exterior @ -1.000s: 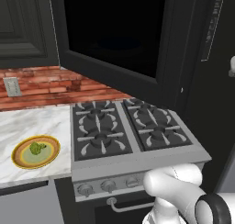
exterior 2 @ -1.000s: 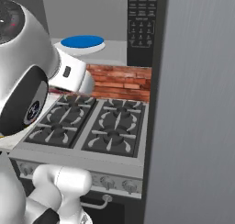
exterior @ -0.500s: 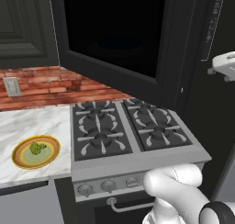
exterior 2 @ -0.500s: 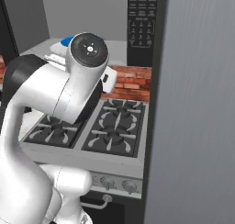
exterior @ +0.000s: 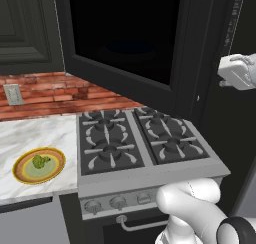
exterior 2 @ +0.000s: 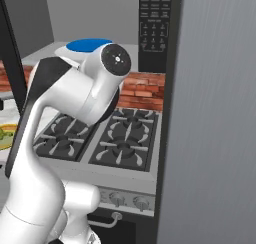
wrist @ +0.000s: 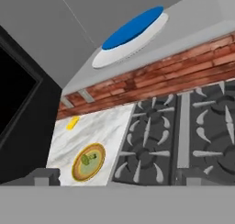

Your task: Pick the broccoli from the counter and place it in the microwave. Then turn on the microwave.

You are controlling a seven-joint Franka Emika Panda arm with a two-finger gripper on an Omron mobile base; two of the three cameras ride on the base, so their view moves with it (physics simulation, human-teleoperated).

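The broccoli [exterior: 40,162] is a small yellow-green floret lying on a yellow plate [exterior: 54,172] on the white marble counter [exterior: 30,133], left of the stove. In the hand view the broccoli [wrist: 86,159] is small and far off at the lower left. The black microwave [exterior: 125,43] hangs above the stove with its door swung open; its button panel [exterior 2: 155,28] and grey interior show from the right. My gripper [wrist: 120,177] is open, with nothing between its widely spread fingertips [wrist: 44,176]. It is high over the stove, far from the broccoli.
A blue plate [wrist: 133,28] lies inside the microwave. The black gas stovetop [exterior: 140,143] lies below my hand, and a brick backsplash [exterior: 60,93] runs behind it. A grey wall [exterior 2: 215,113] closes the right side. My arm's big elbow [exterior 2: 95,88] stands over the stove.
The arm has swung across over the stove; its hand has come further into the left base view from the right edge. Broccoli, plate and microwave door have not moved.
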